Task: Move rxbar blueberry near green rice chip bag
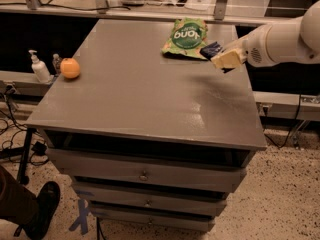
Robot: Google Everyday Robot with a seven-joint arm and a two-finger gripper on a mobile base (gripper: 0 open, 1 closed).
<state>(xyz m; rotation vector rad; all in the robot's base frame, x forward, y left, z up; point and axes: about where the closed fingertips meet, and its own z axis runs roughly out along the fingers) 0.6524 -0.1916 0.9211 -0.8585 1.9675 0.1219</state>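
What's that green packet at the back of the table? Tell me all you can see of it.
The green rice chip bag is a crinkly light-green pouch with a round dark green logo in white letters. It lies flat, logo up, near the far right of the grey table. The dark rxbar blueberry is close by its right edge; whether they touch is unclear. The gripper holds that bar above the table, clear of the bag.

The green rice chip bag (184,37) lies flat in the upper middle of the frame, a crinkly light-green pouch with a dark green round logo, white letters and orange-pink corners. The rxbar blueberry (210,49), a small dark navy bar, is held above the table just beside the bag's right edge. It is in the closed fingers of the gripper (223,60), which reaches in from the upper right.
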